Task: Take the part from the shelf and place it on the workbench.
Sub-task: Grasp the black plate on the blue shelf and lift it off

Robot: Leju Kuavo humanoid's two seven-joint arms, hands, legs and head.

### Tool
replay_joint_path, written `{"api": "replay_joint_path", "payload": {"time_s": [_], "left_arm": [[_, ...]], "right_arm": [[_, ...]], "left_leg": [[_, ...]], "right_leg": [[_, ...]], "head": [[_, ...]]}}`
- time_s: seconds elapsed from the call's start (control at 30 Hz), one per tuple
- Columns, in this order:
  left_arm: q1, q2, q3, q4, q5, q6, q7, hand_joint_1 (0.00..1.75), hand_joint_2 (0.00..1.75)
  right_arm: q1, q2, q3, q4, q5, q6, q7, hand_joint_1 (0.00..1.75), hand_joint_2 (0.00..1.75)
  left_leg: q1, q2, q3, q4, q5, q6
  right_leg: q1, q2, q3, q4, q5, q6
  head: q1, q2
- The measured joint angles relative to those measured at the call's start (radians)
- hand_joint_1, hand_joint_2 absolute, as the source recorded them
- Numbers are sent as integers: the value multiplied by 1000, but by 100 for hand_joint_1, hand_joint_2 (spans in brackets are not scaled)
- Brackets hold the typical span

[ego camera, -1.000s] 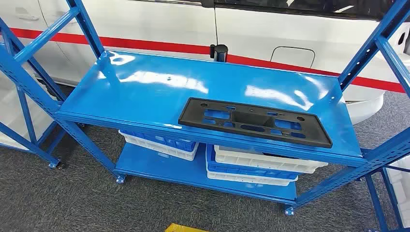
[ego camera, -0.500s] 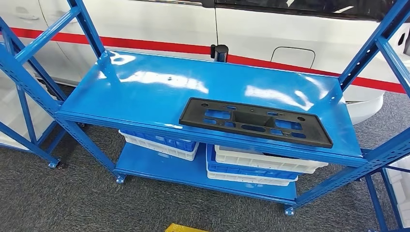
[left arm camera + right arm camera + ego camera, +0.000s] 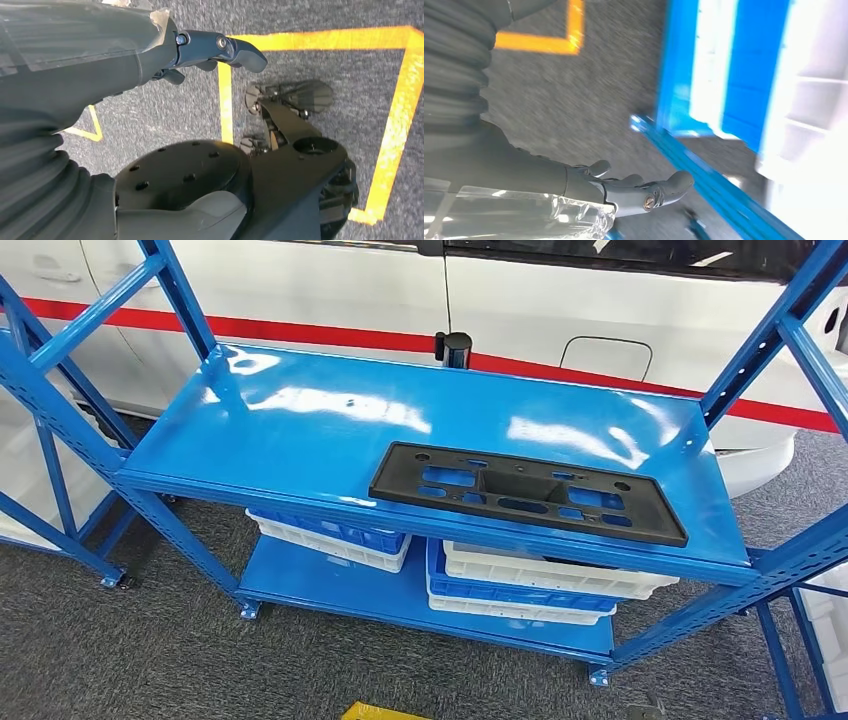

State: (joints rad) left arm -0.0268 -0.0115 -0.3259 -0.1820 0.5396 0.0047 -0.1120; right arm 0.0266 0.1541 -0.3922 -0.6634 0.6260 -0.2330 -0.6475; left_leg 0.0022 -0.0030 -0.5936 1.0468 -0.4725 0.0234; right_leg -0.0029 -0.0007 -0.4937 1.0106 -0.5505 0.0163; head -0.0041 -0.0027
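Black and flat, the part lies unmoved near the shelf's front right edge, while the right hand, fingers apart and empty, has begun rising toward it, the left hand hanging loosely open.

Behind the rack, across the top of my head view, I see a white car with a red stripe along its side. Low in the frame, stacked blue and white crates sit toward the right, another stack to their left. Grey carpet covers the floor, with yellow tape lines under my left wrist.
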Motion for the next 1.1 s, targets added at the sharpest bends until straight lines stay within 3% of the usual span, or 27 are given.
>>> {"api": "replay_joint_path", "payload": {"time_s": [0.2,0.57,0.77,1.1], "left_arm": [[1,-3,2,6,14,-22,-11,0,175],[2,-3,9,8,24,-75,-55,0,175],[3,-61,8,8,16,-49,-76,0,175],[2,-81,5,8,-4,-37,-78,0,175]], "right_arm": [[39,-24,114,-115,-72,-62,-43,0,175],[154,-84,353,-411,-128,-251,-48,0,175],[193,-95,439,-564,-46,-329,-32,0,175],[207,-105,543,-722,116,-354,68,0,175]], "left_leg": [[0,0,0,0,0,0],[0,0,0,0,0,0],[0,0,0,0,0,0],[0,0,1,-1,0,0]], "right_leg": [[0,0,0,0,0,0],[0,0,0,0,0,0],[0,0,0,0,0,0],[0,-1,0,0,0,0]], "head": [[0,0],[0,0],[0,0],[0,0]]}}
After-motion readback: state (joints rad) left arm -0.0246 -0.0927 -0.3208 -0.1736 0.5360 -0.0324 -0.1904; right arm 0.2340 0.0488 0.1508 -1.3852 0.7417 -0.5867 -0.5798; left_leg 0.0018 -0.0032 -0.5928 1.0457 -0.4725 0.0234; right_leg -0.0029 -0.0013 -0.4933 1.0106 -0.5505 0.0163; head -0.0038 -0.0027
